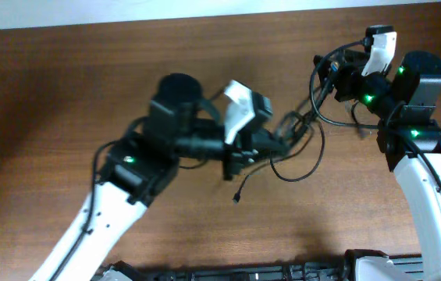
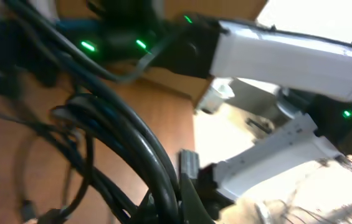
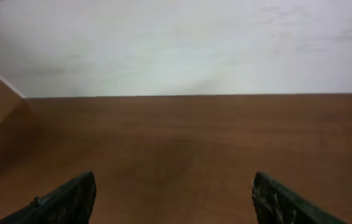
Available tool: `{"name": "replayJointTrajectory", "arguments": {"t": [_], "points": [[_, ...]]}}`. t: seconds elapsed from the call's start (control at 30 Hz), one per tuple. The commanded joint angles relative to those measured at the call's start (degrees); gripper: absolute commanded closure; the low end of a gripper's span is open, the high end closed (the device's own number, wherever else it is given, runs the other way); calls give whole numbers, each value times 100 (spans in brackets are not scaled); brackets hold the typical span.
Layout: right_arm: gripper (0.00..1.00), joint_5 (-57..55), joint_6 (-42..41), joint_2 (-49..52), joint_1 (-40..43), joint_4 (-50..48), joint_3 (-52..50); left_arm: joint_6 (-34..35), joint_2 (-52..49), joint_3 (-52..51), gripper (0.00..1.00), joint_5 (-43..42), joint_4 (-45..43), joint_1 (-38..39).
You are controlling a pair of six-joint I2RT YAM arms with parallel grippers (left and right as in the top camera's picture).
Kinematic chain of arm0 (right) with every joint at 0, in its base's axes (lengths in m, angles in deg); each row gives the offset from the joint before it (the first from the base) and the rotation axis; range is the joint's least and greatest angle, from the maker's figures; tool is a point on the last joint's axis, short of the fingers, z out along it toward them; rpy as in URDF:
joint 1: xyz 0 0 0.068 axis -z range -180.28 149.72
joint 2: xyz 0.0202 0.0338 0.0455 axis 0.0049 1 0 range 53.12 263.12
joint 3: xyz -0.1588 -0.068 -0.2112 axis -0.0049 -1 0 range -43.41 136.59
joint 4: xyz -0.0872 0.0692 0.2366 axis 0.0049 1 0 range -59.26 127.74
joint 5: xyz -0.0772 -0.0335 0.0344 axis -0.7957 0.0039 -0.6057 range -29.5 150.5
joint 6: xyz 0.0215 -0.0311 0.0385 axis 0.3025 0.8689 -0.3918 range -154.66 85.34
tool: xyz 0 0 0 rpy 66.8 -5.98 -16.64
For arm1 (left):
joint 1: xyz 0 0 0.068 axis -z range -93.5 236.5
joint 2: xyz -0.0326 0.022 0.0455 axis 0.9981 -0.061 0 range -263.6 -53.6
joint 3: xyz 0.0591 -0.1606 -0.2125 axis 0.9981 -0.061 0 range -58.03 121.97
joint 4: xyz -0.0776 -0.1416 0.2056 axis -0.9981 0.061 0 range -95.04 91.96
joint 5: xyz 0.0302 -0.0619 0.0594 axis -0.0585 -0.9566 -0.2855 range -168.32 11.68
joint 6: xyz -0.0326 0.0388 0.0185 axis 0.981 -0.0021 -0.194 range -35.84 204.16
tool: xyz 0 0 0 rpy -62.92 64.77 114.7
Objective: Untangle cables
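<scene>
The cables [image 1: 296,133] are thin black cords bunched near the table's middle. One loop [image 1: 298,173] trails toward the front, and a small plug [image 1: 236,197] lies at a cord's end. My left gripper [image 1: 279,140] reaches in from the left and is shut on the bunch. In the left wrist view the cords [image 2: 123,134] run thick and blurred through the shut left gripper [image 2: 177,210]. My right gripper [image 1: 331,72] hovers at the back right, just beyond the bunch. In its own view the right gripper [image 3: 172,186] is open, with only bare table between its fingers [image 3: 70,199].
The brown wooden table [image 1: 64,86] ends at a white wall [image 3: 176,43] along the back. The right arm's white link [image 2: 288,56] crosses the upper right of the left wrist view. Both arm bases [image 1: 407,257] stand at the front edge.
</scene>
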Motion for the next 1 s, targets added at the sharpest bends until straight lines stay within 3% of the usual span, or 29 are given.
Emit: {"name": "replayJointTrajectory", "arguments": {"t": [0.0,0.23,0.43,0.97], "points": [[22,-833,-28,26,61,144,61,-201,640,33,100,-422,-42,-623],[22,-1056,52,26,61,411,61,-258,1167,33,100,-393,-59,-1620],[22,-1027,55,24,61,763,59,-254,1283,33,100,146,-48,-2057],[22,-138,269,-81,61,809,61,-210,1283,33,100,1714,680,-2131]]}}
